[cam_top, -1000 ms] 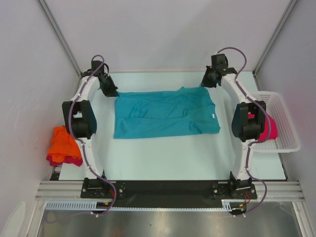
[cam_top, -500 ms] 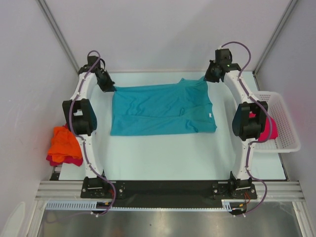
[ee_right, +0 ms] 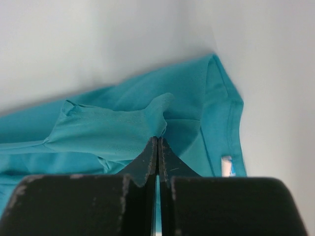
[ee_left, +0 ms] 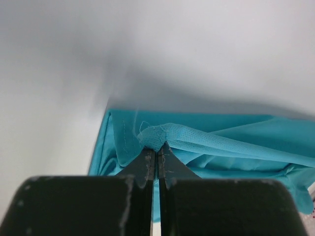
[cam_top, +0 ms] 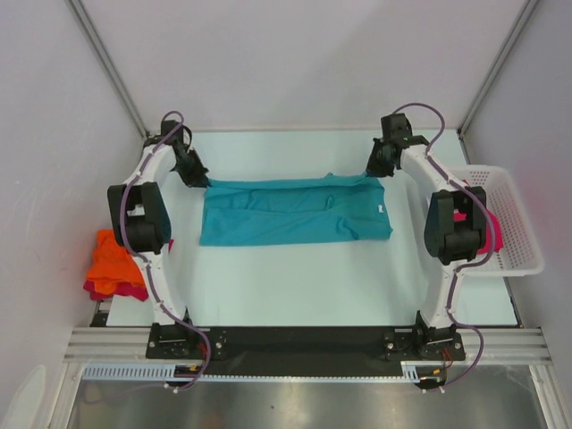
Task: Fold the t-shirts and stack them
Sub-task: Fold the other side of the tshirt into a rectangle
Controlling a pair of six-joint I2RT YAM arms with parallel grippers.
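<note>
Left gripper and right gripper clamped on the teal shirt, we're drawing its far edge nearer, starting the fold.

Overhead and close wrist views share the teal t-shirt.

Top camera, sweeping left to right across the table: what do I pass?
orange t-shirt → left gripper → teal t-shirt → right gripper → white lattice basket

Bright, even light; blurred near fingers
</note>
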